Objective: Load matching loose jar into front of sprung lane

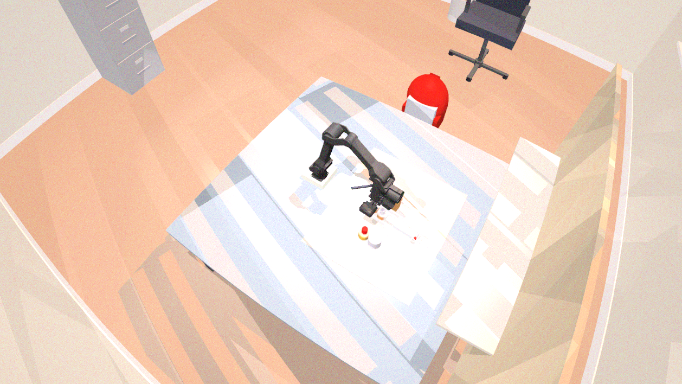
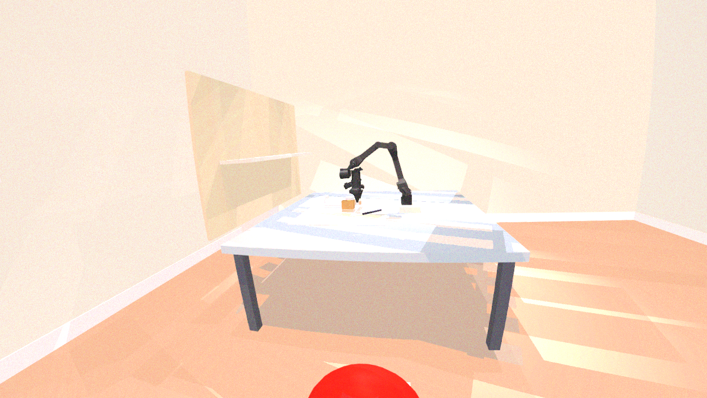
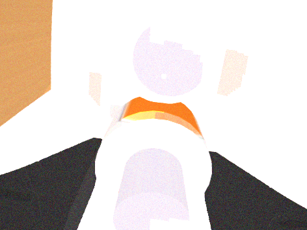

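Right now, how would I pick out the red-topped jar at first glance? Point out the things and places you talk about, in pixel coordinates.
On the big pale table [image 1: 266, 224], look just beyond the black arm's [image 1: 365, 155] jaws. The small upright jar [image 1: 363, 234] there, yellowish below, touches or nearly touches a greyish-white round one [image 1: 374, 242]; its red top sets it apart.

A wooden block [image 1: 397, 205] [image 2: 348, 204] [image 3: 24, 55] stands close beside the gripper [image 1: 374, 212] [image 2: 357, 200] [image 3: 153, 162], obstructing that side.
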Motion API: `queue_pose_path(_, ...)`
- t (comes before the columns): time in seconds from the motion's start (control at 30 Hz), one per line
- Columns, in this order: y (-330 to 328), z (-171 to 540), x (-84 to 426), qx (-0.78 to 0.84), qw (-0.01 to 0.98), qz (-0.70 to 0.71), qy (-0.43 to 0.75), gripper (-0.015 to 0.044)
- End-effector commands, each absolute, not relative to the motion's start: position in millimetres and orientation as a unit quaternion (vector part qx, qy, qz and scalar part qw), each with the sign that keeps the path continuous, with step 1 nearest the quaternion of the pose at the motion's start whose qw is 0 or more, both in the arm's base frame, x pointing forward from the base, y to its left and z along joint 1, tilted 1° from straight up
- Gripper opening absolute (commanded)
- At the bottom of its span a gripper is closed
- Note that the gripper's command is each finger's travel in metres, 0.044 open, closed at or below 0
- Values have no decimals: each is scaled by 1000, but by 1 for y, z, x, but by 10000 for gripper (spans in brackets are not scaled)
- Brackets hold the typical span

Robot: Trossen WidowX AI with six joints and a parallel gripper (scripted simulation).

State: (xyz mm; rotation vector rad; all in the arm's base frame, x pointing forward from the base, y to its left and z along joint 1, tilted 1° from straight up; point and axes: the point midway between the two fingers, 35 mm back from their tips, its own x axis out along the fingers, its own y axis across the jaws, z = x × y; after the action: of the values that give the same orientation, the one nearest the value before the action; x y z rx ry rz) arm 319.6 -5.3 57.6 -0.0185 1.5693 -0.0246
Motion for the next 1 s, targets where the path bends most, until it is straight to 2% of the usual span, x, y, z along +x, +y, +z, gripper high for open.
queue_pose_path(0.0,-5,62,330,-6,718,-12,696,0)
queue_pose_path(0.97,-5,65,343,-6,719,-12,695,0)
